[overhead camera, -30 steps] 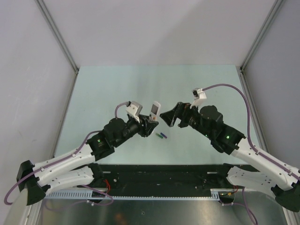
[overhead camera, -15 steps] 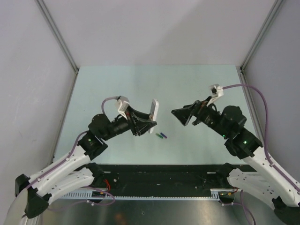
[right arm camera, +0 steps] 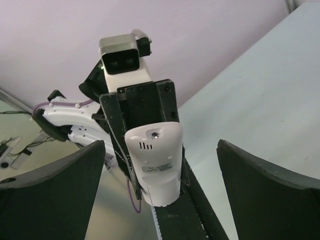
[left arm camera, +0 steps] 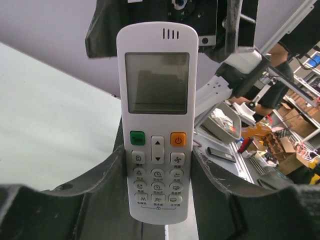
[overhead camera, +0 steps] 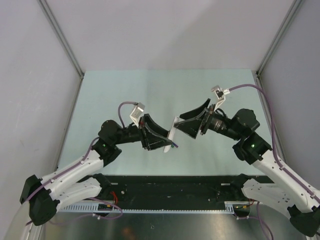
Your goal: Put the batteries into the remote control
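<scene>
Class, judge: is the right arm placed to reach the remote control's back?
Probably yes. The right end effector stands open facing the remote control, its back unobstructed; the left end effector grips only its sides.

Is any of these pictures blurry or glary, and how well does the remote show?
Left wrist view: the remote control is sharp, its buttons legible, the left fingers dark beside it. Right wrist view: its back is clear, the right fingers nearly black. Top view: even light, soft shadows.
</scene>
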Action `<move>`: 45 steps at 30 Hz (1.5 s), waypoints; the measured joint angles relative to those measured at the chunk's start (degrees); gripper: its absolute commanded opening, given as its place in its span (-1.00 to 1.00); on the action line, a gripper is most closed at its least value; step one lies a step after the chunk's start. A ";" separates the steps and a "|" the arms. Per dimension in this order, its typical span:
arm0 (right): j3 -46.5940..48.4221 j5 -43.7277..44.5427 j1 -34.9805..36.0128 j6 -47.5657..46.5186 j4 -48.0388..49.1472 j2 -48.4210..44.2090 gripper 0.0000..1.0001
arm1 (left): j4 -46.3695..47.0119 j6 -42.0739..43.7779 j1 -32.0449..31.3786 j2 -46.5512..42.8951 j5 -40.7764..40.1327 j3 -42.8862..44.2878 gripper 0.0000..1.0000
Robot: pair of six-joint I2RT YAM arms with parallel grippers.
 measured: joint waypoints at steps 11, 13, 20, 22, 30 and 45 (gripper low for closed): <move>0.00 0.20 5.33 -2.64 0.59 3.30 0.78 | 8.83 -6.12 0.00 2.75 3.19 0.00 -1.00; 0.00 0.20 5.73 -3.48 0.72 3.30 0.55 | 10.36 -7.23 0.00 3.54 3.58 -0.02 -1.00; 0.00 -0.35 6.01 -5.07 1.36 3.28 0.38 | 13.79 -9.60 0.09 4.37 4.55 -1.09 -1.00; 0.00 -0.39 6.01 -5.31 1.40 3.28 0.33 | 14.36 -10.03 0.09 4.59 4.72 -1.29 -0.99; 0.00 -1.01 6.14 -5.44 1.88 3.34 -0.75 | 15.93 -10.97 0.22 4.98 4.83 -1.95 -0.07; 0.96 2.75 6.27 -7.76 -7.65 1.51 -1.00 | 11.61 -8.66 4.61 2.51 -1.01 -5.18 0.99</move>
